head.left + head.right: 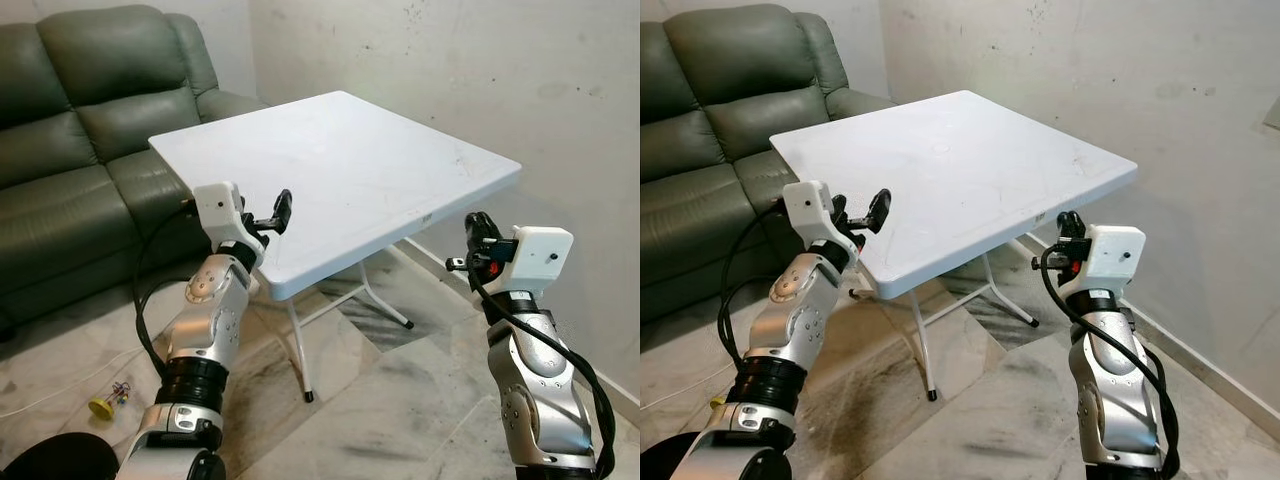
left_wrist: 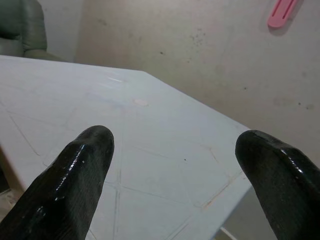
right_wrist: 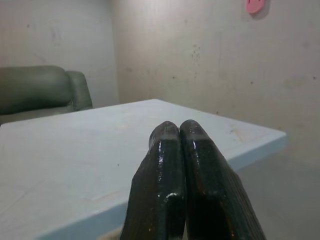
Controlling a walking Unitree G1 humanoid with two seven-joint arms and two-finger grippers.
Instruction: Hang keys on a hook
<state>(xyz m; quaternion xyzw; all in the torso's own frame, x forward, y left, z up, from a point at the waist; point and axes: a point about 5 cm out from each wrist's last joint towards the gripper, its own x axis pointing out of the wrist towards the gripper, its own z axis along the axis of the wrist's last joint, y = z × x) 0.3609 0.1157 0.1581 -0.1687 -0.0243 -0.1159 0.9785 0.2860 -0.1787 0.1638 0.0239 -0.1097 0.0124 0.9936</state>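
With the left gripper point(image 2: 172, 165) spread wide over the bare table's point(image 1: 380, 170) near edge and the right gripper point(image 3: 179, 131) pinched empty beside it, locating the keys point(image 1: 121, 392) on the floor below the left arm likely came first.

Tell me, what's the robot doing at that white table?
The robot stands before a white folding table near a green sofa, both arms raised. Its left gripper hovers open at the table's near edge, holding nothing. Its right gripper, by the table's other side, is shut and empty too. A pink hook sits high on the wall. On the floor lies a small yellow thing, too small to identify.
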